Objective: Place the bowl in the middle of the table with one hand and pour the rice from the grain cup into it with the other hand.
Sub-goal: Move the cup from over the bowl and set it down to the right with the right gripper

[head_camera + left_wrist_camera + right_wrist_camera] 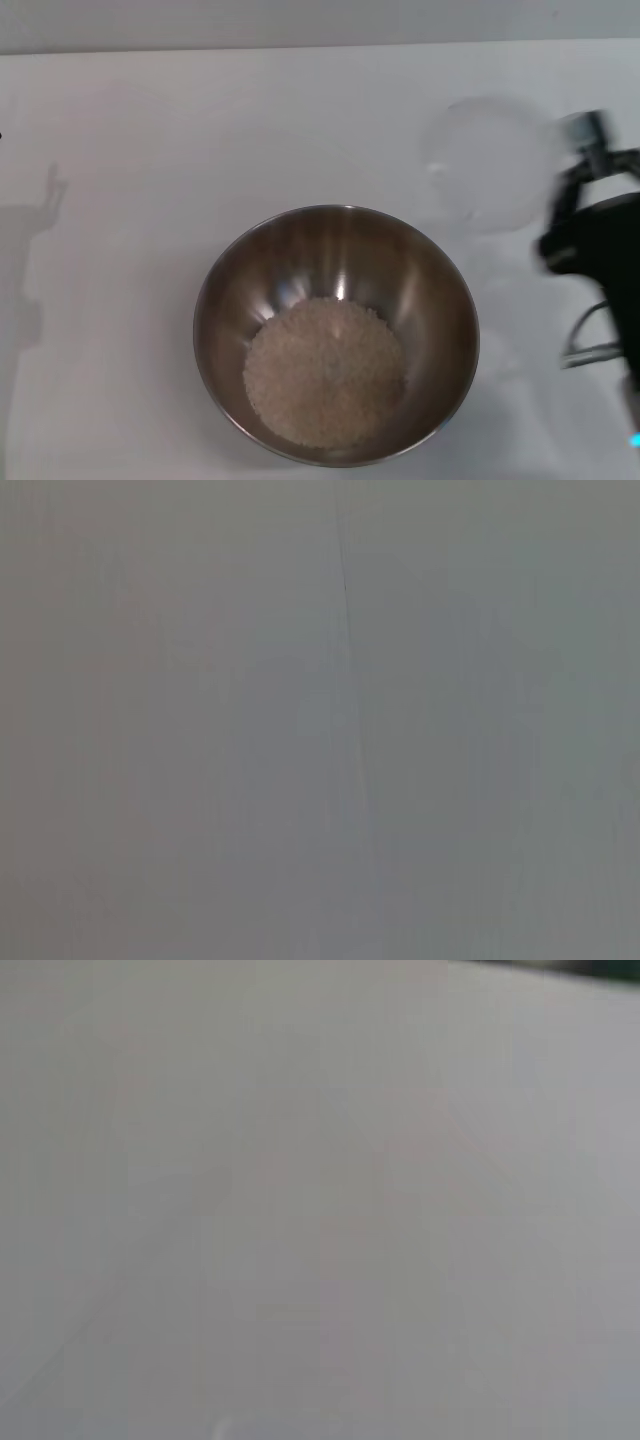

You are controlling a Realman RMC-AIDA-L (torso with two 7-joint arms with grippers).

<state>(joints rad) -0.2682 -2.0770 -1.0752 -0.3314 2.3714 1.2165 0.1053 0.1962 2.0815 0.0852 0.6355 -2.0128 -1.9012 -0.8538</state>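
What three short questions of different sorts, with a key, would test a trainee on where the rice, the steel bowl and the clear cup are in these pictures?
1. True or false: the pale heap of whitish-beige rice lies inside the large round shiny stainless-steel bowl.
2. Multiple choice: the small translucent plastic grain cup is (A) inside the bowl, (B) apart from the bowl, toward the robot's right and farther back, held above the plain white table, (C) to the bowl's left.
3. Fill in: the arm visible in the head view, at the edge beside the cup, is the robot's ____ arm.

Key: 1 true; 2 B; 3 right.
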